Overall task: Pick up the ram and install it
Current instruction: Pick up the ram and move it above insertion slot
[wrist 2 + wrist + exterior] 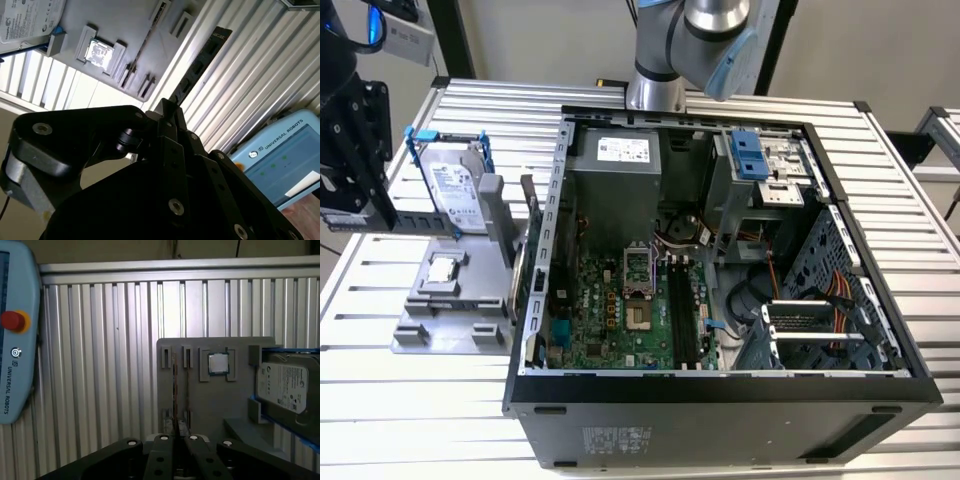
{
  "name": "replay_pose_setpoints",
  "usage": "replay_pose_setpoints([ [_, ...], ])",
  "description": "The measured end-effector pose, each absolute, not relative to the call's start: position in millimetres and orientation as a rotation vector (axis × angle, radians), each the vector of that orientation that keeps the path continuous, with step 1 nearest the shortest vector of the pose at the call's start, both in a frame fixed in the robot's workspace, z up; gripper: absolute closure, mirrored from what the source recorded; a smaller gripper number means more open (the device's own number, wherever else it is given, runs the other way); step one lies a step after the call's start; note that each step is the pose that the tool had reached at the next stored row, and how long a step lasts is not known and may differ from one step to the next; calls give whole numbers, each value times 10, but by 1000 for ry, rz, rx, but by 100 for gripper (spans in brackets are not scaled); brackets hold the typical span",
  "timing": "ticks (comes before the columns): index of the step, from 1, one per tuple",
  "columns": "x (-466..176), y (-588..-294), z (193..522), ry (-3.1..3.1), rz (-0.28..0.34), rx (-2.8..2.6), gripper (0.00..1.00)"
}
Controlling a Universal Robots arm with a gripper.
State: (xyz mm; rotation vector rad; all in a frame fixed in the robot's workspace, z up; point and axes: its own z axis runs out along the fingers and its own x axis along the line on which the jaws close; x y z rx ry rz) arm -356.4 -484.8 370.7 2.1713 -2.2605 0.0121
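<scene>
Although the counter carries the open computer case well apart from the hand, judge that only the pick-up step is complete. Ahead of the hand lies the grey fixture. The hand looks closed on the ram. The ram is held in the fingertips, lifted out of its fixture slot.

On ribbed table: open PC case and, just beside at the exterior view's left, grey tray.
</scene>
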Motion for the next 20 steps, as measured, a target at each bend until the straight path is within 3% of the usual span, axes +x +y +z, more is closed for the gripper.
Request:
replay_pose_setpoints([
  [20,-3565,-4848,3788,-2260,13,2171,100],
])
